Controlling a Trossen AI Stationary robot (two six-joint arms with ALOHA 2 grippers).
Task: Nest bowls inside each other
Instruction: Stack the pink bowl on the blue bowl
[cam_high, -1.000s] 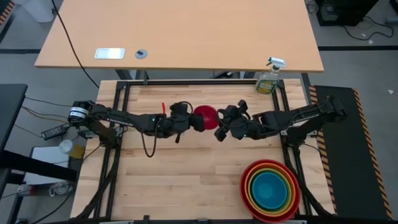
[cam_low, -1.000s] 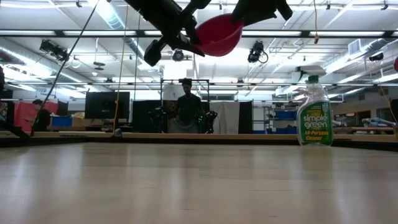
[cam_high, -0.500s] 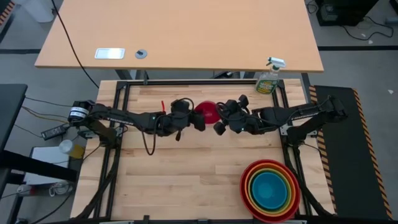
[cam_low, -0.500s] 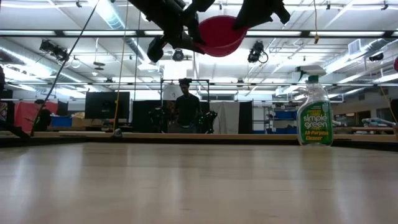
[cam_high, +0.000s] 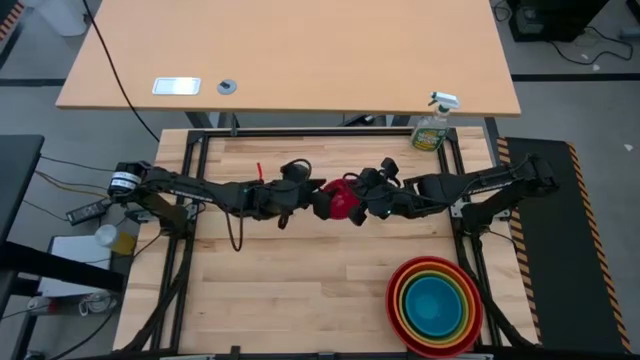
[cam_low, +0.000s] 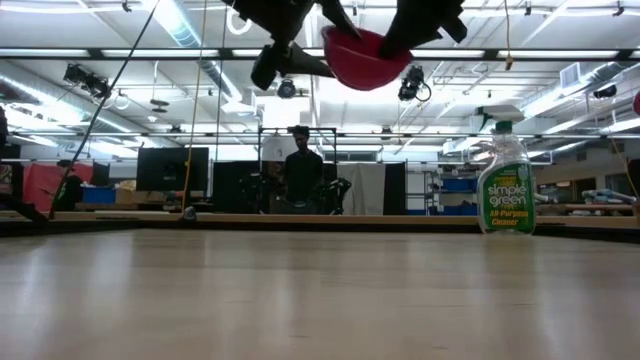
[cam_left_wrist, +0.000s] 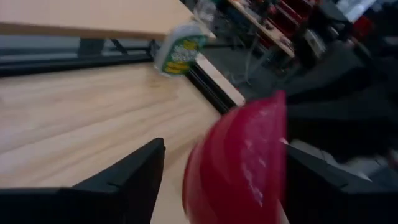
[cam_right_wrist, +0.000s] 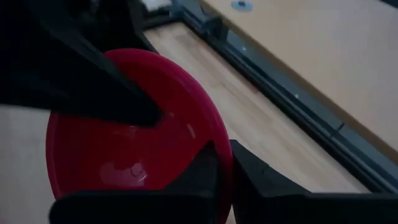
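Note:
The small magenta-pink bowl (cam_high: 343, 196) hangs high over the middle of the table, its opening up in the low view (cam_low: 365, 58). My right gripper (cam_right_wrist: 227, 171) is shut on its rim. My left gripper (cam_left_wrist: 224, 180) is open, with one finger (cam_left_wrist: 124, 180) on either side of the bowl (cam_left_wrist: 239, 168). Four other bowls (cam_high: 433, 305) sit nested on the table at the near right: red outermost, then orange and lime green, with blue innermost. My right gripper pinches the bowl's rim (cam_right_wrist: 219, 140) on the side toward the table's right, one finger inside the bowl and one outside. The fingers come from the right, slanting down. The bowl is lifted clear of the table. My left gripper: I cannot tell whether its open fingers touch the bowl.
A green spray bottle (cam_high: 432, 125) stands at the table's far right corner and shows upright in the low view (cam_low: 505, 180). Bare wood lies below the two arms and along the near left. A person stands in the room beyond the table (cam_low: 300, 170).
My right gripper has moved in toward the bowl from the right and shut on its rim. My left gripper, which held the bowl from the left, has opened. The bowl has stayed high over the table's middle and tipped so that its opening faces up.

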